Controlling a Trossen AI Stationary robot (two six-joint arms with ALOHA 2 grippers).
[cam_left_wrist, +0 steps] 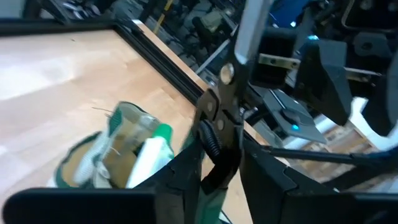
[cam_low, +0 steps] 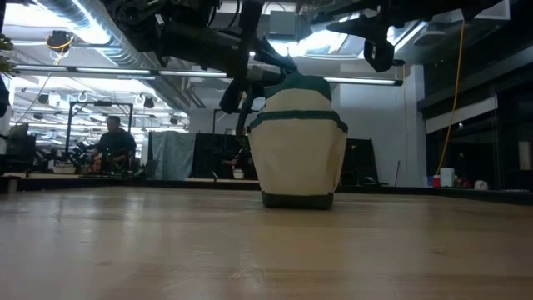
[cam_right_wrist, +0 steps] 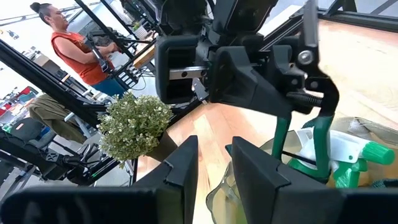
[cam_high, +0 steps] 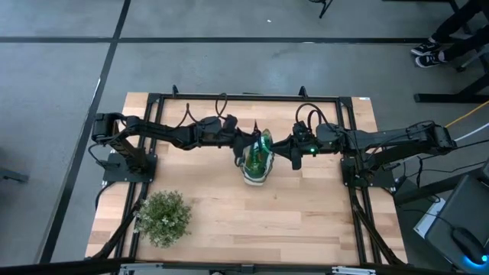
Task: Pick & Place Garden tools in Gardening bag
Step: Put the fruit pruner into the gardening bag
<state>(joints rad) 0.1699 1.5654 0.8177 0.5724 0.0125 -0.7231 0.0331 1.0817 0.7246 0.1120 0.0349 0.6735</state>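
Gardening bag (cam_high: 257, 169) upright near the middle of the desk (cam_high: 306, 221), cream canvas with dark green trim, base flat on the wood in the low view (cam_low: 297, 150). Inside it, a green spray bottle (cam_right_wrist: 339, 152) with white trigger head, showing at the open mouth — also visible from the left wrist (cam_left_wrist: 149, 155).

Left tool (cam_high: 248, 143) just above the bag's rim, reaching in from the left side, clenched on the pruning shears (cam_left_wrist: 227, 106): green handles with a coil spring pinned between the fingers (cam_left_wrist: 180, 174), blades pointing away from the wrist. Shears held over the bag, apart from the desk.

Right tool (cam_high: 296, 156) just beside the bag on its right, fingers (cam_right_wrist: 183, 165) parted with a narrow gap, grasping nothing. From its wrist, the left tool and the shears (cam_right_wrist: 311, 81) close ahead.

Potted plant (cam_high: 163, 217) well apart, toward the near left corner of the desk. A person in a red top (cam_right_wrist: 74, 53) beyond the desk.
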